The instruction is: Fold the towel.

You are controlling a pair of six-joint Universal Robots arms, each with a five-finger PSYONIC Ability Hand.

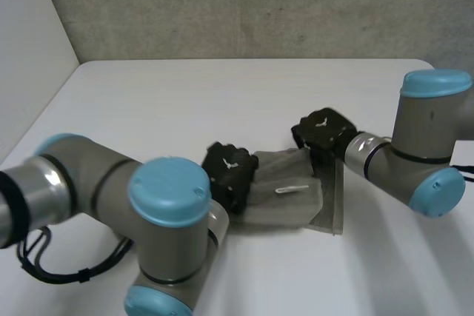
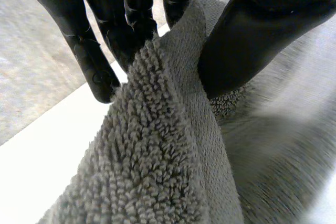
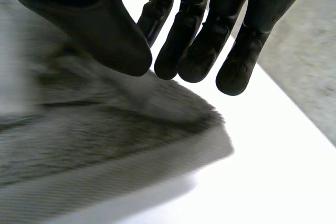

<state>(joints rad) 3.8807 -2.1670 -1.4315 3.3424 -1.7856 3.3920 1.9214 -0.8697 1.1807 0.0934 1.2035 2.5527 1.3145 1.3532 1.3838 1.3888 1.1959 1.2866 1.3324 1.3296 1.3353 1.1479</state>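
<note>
Grey towel (image 1: 292, 201) rumpled on the white table (image 1: 185, 101), white tag (image 1: 291, 189) facing up, between the two hands. At its left edge, pinched and raised between the fingers (image 2: 126, 19) and thumb of the left hand (image 1: 229, 172). Just above its far right corner, the right hand (image 1: 322, 132), fingers (image 3: 194, 40) loosely straight, thumb close beside them, gripping nothing.

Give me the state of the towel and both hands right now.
Grey terry towel: laid in layers, one edge raised.
Black left hand: shut on the towel's edge, pinched between fingers and thumb.
Black right hand: open, fingers straight above a towel corner.
</note>
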